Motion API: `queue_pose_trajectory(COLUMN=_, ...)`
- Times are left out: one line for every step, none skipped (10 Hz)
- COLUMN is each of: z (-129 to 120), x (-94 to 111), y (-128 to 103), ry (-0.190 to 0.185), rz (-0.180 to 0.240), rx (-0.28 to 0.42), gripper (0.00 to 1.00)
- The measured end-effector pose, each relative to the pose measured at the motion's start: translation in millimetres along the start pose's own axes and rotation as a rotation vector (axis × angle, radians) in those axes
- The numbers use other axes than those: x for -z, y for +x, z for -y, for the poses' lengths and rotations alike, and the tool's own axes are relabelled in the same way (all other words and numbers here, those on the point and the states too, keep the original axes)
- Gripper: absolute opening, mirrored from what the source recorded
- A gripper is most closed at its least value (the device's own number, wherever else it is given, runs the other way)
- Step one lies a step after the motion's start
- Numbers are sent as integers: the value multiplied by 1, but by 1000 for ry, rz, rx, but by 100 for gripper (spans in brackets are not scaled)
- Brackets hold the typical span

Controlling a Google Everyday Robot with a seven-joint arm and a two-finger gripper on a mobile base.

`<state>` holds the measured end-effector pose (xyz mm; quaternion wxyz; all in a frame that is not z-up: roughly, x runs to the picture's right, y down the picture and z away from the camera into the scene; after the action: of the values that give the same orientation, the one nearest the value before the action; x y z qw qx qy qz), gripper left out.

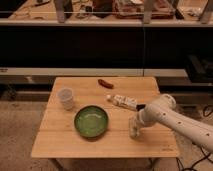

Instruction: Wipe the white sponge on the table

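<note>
The pincer (134,131) points straight down at the lower right part of the desk (60,142), a little to the right of the frame's centre. Its two sides are together, clamped on a small pale block at its tip, which I take to be the white sponge (133,135). The underside of the sponge seems to touch the wood. I judge it is held from above in this way so that the arm (170,117) can press it flat and drag it over the surface. The arm enters from the lower right corner and bends over the desk edge, so the reach is short.

The other things lie away from this spot, which leaves bare wood around the sponge. The green bowl (91,121) stands just to the left of the sponge, near but apart from it. The cup (65,98) is further up and left. The bottle (125,102) lies above the pincer, and a dark red object (105,83) lies near the top edge.

The desk top is pale tan wood in planks, matte and flat. The sponge is oblong, plain and off-white, and probably soft. The bowl is round, shallow and glossy. The cup looks translucent and thin. The bottle is rounded and white, with some coloured print.
</note>
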<state>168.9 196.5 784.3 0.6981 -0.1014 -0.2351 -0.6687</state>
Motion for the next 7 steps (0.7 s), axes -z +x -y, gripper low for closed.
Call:
queue_pose_trajectory(z=16, x=3, y=-4, ry=15, rz=-5, rx=30, gripper=12)
queue_pose_trajectory(z=35, x=3, y=-7, ry=31, rz=-5, rx=57, gripper=12)
queue_pose_trajectory(z=46, x=2, y=-8, ry=41, rz=-2, rx=64, gripper=12)
queue_pose_trajectory(z=57, x=-2, y=-11, ry=50, rz=9, rx=67, gripper=12)
queue_pose_trajectory(z=69, x=-9, y=-17, ry=59, rz=34, rx=68, gripper=12)
queue_pose_trajectory(z=77, x=-17, y=-23, ry=63, rz=60, rx=73, gripper=12)
queue_pose_trajectory(z=82, x=-23, y=-27, ry=67, rz=78, rx=74, gripper=12)
